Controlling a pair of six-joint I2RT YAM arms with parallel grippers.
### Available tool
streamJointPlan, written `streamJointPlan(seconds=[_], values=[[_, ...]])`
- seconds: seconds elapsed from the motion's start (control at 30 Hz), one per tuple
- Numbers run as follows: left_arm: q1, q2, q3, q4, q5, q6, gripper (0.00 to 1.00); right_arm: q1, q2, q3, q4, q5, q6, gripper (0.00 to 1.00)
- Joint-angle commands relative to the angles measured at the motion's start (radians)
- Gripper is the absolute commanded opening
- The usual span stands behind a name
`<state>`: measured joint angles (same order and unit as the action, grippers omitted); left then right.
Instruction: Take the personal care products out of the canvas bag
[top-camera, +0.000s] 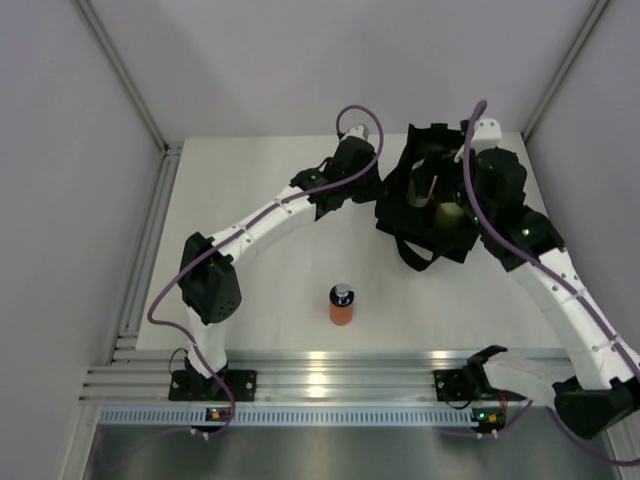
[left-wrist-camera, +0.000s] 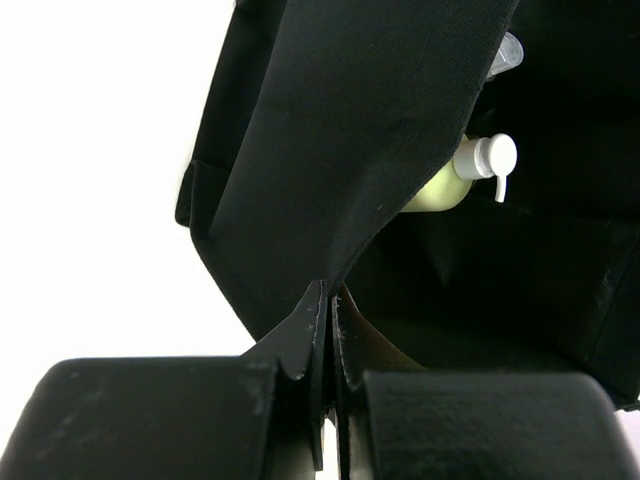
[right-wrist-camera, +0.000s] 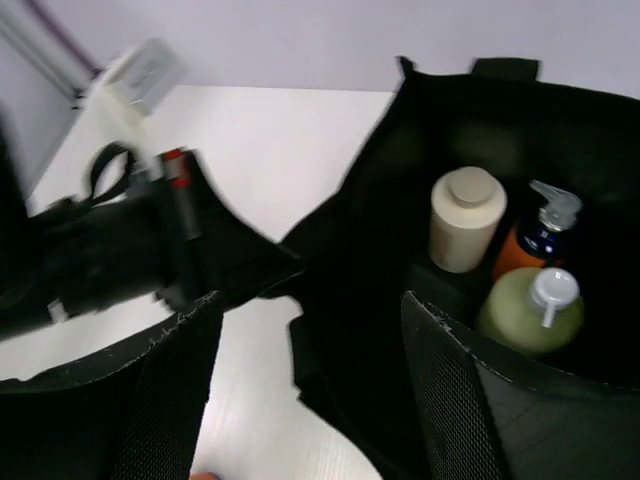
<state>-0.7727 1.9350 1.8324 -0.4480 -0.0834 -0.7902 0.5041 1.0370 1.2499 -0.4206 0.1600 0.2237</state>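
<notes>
The black canvas bag stands open at the back right of the table. My left gripper is shut on the bag's left wall edge; in the top view it sits at the bag's left side. My right gripper is open and empty, hovering over the bag's left wall. Inside the bag stand a beige cylinder, an orange bottle with a dark blue cap and a yellow-green pump bottle, which also shows in the left wrist view. A second orange bottle stands on the table.
The bag's strap handle lies loose on the table in front of the bag. Grey walls close in the table at the back and sides. An aluminium rail runs along the near edge between the arm bases.
</notes>
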Motion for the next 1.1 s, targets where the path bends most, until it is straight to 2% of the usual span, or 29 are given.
streamJointPlan(seconds=[0.0,0.13,0.37,0.57,0.7,1.07], values=[[0.006,-0.025,0.018,0.011,0.017,0.000,0.00,-0.128,0.118,0.089,-0.191,-0.022,0.083,0.70],[0.003,-0.030,0.008,0.011,0.037,-0.014,0.00,-0.235,0.239,0.137,-0.190,-0.050,0.094,0.69],[-0.019,-0.048,-0.007,0.011,0.042,-0.017,0.00,-0.272,0.507,0.311,-0.188,-0.037,0.080,0.70],[-0.019,-0.059,-0.005,0.011,0.057,-0.023,0.00,-0.282,0.671,0.431,-0.187,0.015,0.112,0.68],[-0.019,-0.064,-0.004,0.011,0.063,-0.029,0.00,-0.285,0.744,0.482,-0.178,0.048,0.111,0.68],[-0.019,-0.068,-0.007,0.009,0.076,-0.027,0.00,-0.288,0.814,0.473,-0.086,0.087,0.098,0.66]])
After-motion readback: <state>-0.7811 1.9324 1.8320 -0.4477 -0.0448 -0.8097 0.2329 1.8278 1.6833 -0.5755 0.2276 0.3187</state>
